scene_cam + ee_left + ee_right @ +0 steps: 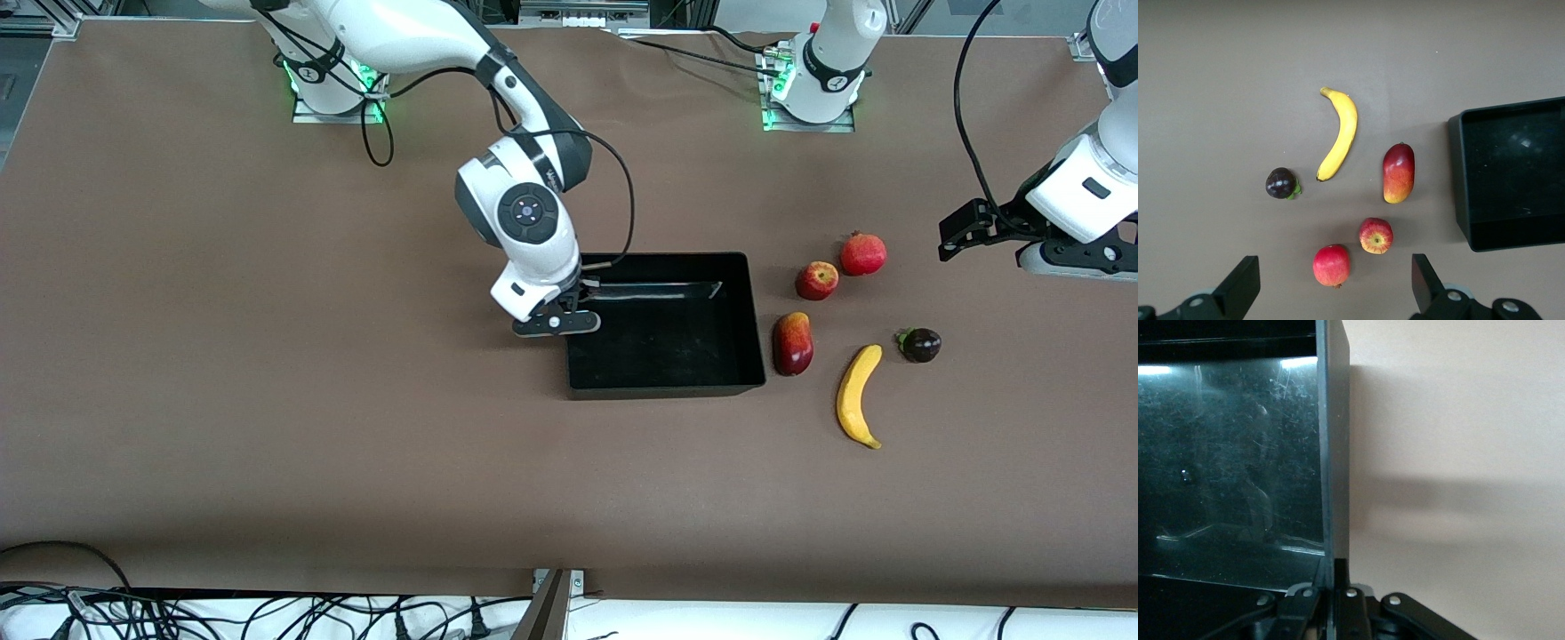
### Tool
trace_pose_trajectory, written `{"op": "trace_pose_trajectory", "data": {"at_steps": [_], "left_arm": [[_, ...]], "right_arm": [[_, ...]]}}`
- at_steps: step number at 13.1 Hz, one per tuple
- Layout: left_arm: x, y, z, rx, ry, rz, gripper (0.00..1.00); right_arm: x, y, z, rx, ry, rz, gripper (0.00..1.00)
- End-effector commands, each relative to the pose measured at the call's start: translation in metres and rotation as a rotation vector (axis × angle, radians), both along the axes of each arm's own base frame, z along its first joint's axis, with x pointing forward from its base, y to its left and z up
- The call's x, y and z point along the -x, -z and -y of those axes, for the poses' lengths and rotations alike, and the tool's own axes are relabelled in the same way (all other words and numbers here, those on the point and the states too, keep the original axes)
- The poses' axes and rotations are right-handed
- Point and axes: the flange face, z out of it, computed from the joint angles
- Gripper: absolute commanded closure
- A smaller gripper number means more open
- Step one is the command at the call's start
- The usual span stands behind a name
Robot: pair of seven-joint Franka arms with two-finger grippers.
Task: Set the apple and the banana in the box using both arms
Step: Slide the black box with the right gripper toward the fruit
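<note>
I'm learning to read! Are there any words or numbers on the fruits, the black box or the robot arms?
No text can be read anywhere.
Small round red apple, long yellow banana, shallow black plastic box: no labels.
White right arm's black wrist band: small pale lettering, too blurred to read.
White left arm's base band: a round mark, too small to read.

- The box (667,378) lay mid-table, with the right gripper (569,307) clamped on its wall at the right arm's end.
- The mango (793,343) lay just beside the box, at its 3 o'clock in the front view.
- The apple (816,280) sat at 1 o'clock from the mango, with the crowned fruit (863,254) just beside it.
- The banana (858,396) lay at 4 o'clock from the mango.
- The dark fruit (920,345) sat at 1 o'clock from the banana.
- The left gripper (1331,293) hung with fingers spread over the table toward the left arm's end.
</note>
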Motion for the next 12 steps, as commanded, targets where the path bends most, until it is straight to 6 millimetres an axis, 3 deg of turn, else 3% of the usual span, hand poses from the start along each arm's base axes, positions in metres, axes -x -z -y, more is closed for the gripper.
{"op": "trace_pose_trajectory", "data": {"at_steps": [1,5,6,7,9,10,11,12], "left_arm": [[-0.003,-0.005,0.000,-0.023,-0.001,-0.008,0.00],[-0.003,-0.005,0.001,-0.023,0.000,-0.008,0.00],[-0.003,-0.005,0.000,-0.023,-0.001,-0.009,0.00],[-0.003,-0.005,0.000,-0.023,-0.001,-0.009,0.00],[-0.002,-0.005,0.000,-0.023,-0.001,-0.011,0.00],[-0.002,-0.005,0.000,-0.023,-0.001,-0.011,0.00],[-0.002,-0.005,0.000,-0.023,-0.001,-0.011,0.00],[-0.002,-0.005,0.000,-0.023,-0.001,-0.011,0.00]], "right_arm": [[-0.005,0.003,-0.010,-0.038,0.023,0.016,1.00],[-0.003,0.024,-0.010,-0.018,0.018,-0.001,1.00],[-0.003,0.024,-0.010,-0.018,0.018,-0.001,0.77],[-0.002,0.023,-0.011,-0.019,0.016,0.000,0.01],[0.000,0.008,-0.014,-0.023,0.004,0.007,0.00],[-0.003,-0.010,-0.010,-0.030,0.004,0.022,0.00],[-0.005,-0.041,-0.005,-0.039,0.000,0.034,0.00],[-0.013,-0.076,0.014,-0.025,0.005,0.035,0.00]]}}
